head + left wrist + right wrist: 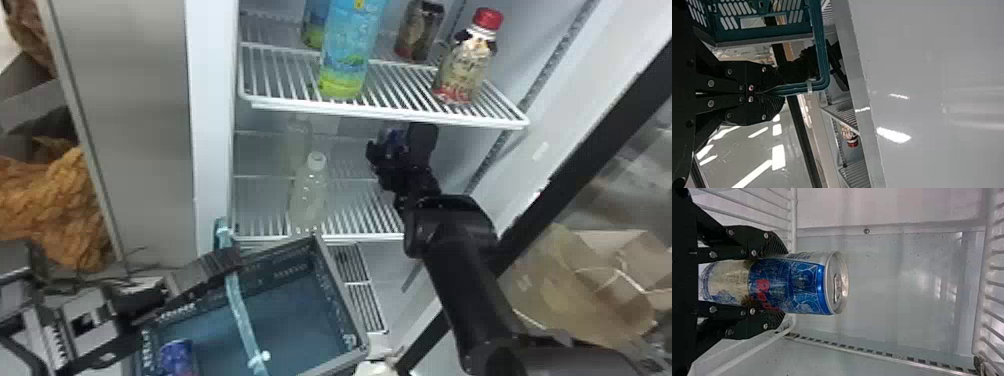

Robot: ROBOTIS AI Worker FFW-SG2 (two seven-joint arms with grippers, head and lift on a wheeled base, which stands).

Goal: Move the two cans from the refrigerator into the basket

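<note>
Inside the refrigerator, below the upper shelf, is my right gripper [397, 150]. In the right wrist view, both fingers of that gripper [772, 284] press against the sides of a blue and silver can [793, 285], its top rim facing away from the palm. My left gripper [225, 260] is at the basket's left side; in the left wrist view, the gripper [768, 92] is shut on the teal handle [820, 51]. The blue basket [357, 340] stands tilted before the refrigerator, and another blue can [177, 356] lies in its near left part.
The upper wire shelf [390, 117] carries a red-capped bottle [465, 65], a tall blue-green bottle [350, 50] and a dark can [419, 30]. A clear bottle [309, 195] stands on the lower shelf, left of my right gripper. The refrigerator's door edge [590, 120] slants along the right.
</note>
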